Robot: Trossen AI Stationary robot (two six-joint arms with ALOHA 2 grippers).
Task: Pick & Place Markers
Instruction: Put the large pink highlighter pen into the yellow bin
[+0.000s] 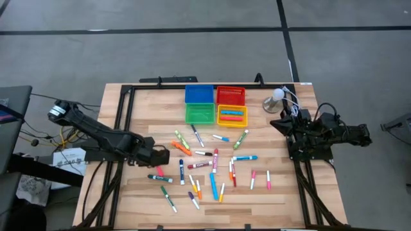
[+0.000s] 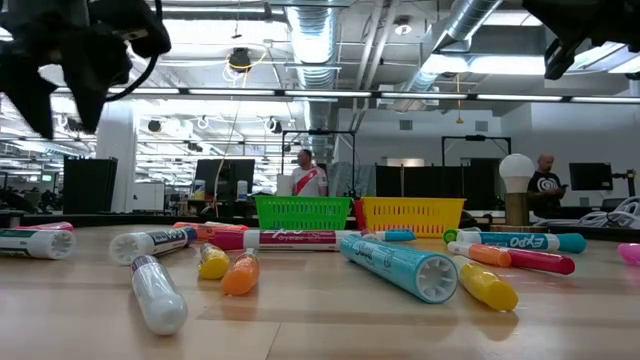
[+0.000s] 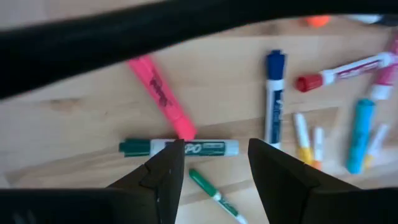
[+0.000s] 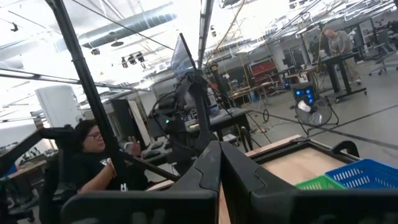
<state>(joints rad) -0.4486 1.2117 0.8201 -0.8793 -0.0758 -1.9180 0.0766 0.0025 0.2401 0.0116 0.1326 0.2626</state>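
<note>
Several markers lie scattered flat on the wooden table (image 1: 282,192), with caps in many colours. My left gripper (image 3: 214,163) hangs open above the table's left part (image 1: 160,156), pointing steeply down. Below it lie a green-capped white marker (image 3: 180,148) and a pink marker (image 3: 160,93) whose end rests against it. A thin green marker (image 3: 208,190) lies nearer. Nothing is between the fingers. My right gripper (image 4: 219,168) is shut and raised at the table's right side (image 1: 282,123), away from the markers.
Four square bins stand at the table's far middle: blue (image 1: 199,94), red (image 1: 231,95), green (image 1: 200,113) and yellow (image 1: 232,115), the yellow one with markers in it. A white bulb-shaped lamp (image 1: 277,96) stands at the far right. People show in the room beyond.
</note>
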